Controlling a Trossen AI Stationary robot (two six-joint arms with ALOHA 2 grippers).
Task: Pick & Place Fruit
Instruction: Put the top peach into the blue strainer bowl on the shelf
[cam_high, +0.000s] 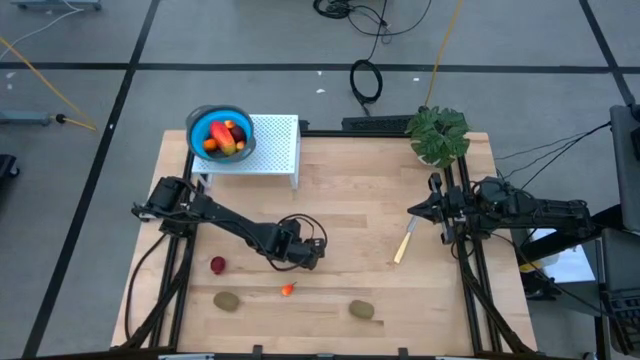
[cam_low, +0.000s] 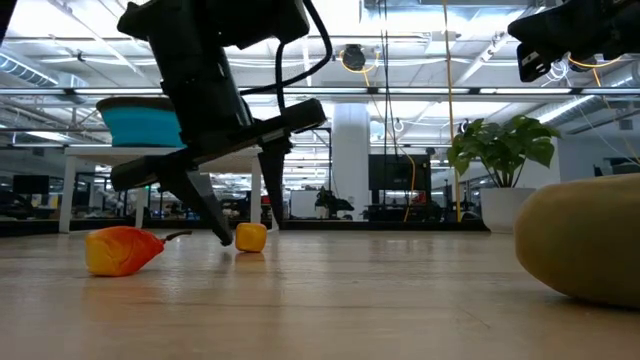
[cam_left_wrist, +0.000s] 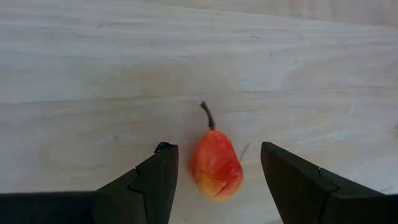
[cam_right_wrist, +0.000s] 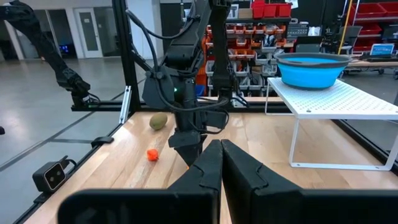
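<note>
Fruit lies scattered along the near edge of the worktop (cam_high: 400, 170): one kiwi (cam_high: 361, 310) nearest, a second kiwi (cam_high: 227, 300) further left, a dark red ball (cam_high: 217, 265) beyond that. Between them sits a small orange-red pear (cam_left_wrist: 215, 165) with a dark stem, and that piece is being lined up now. The left gripper (cam_left_wrist: 217, 180) is poised low over it, fingers (cam_left_wrist: 155, 180) spread about halfway, one on each side of the pear, neither touching as far as can be seen. Nothing is held yet. Another small orange-red piece (cam_low: 250, 237) is seen to the left of the fingers in the low view.

Further back, the right gripper (cam_right_wrist: 219, 163) is parked at the right side near a pale stick (cam_high: 404, 243), fingers pressed fully together, empty. At the far end, the blue bowl (cam_high: 198, 122) on the white rack (cam_high: 280, 150) already carries several fruits (cam_high: 226, 138). So the job is judged partly done: some pieces delivered, four or five left on the worktop, with the pear next for closing, lifting and carrying.
</note>
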